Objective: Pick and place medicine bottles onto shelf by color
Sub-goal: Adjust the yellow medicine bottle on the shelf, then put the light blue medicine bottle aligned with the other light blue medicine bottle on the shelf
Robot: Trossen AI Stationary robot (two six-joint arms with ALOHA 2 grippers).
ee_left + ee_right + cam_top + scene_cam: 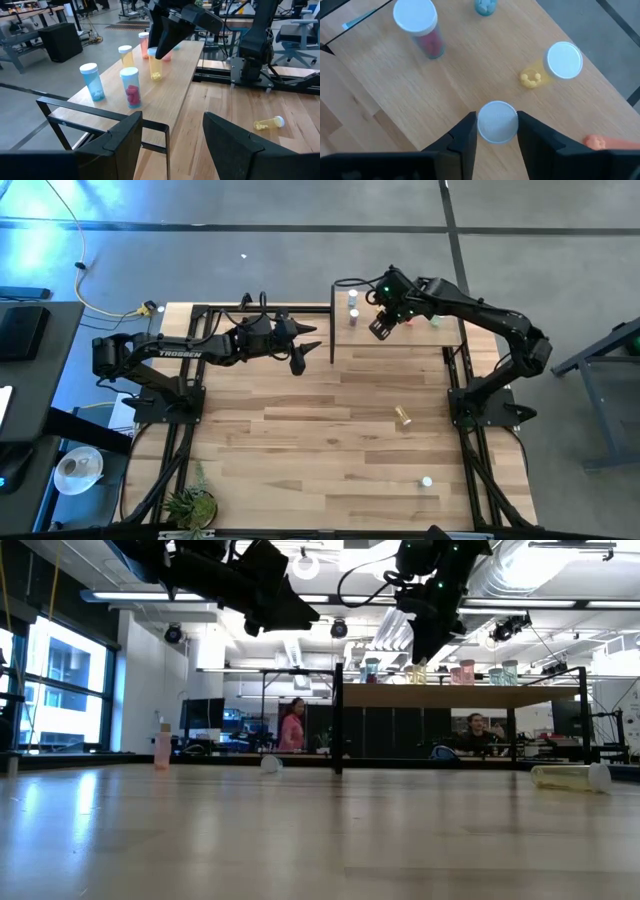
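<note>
The shelf [400, 340], a pale-wood board with black uprights, stands at the table's far edge. Several white-capped bottles stand on it: a blue one [92, 81], a blue one with red contents [130, 87], a yellow one [125, 55] and a pink one [144, 42]. My right gripper [382, 328] is over the shelf, opening around a yellow bottle [155, 69]. My left gripper [306, 348] hangs open and empty above the table by the shelf's left end. A yellow bottle [403, 416] lies on its side on the table. My right gripper has the yellow bottle's white cap [496, 121] between its two fingers, one on each side. The fingers come from above, pointing down. The bottle is upright below them, its base [156, 77] at the shelf board; whether it rests on the board I cannot tell.
A small white-capped bottle [426, 481] lies near the table's front right. Black frame rails [470, 470] run along the table's sides. A potted plant [192, 502] stands at the front left corner. People show in the room beyond the table [293, 725].
</note>
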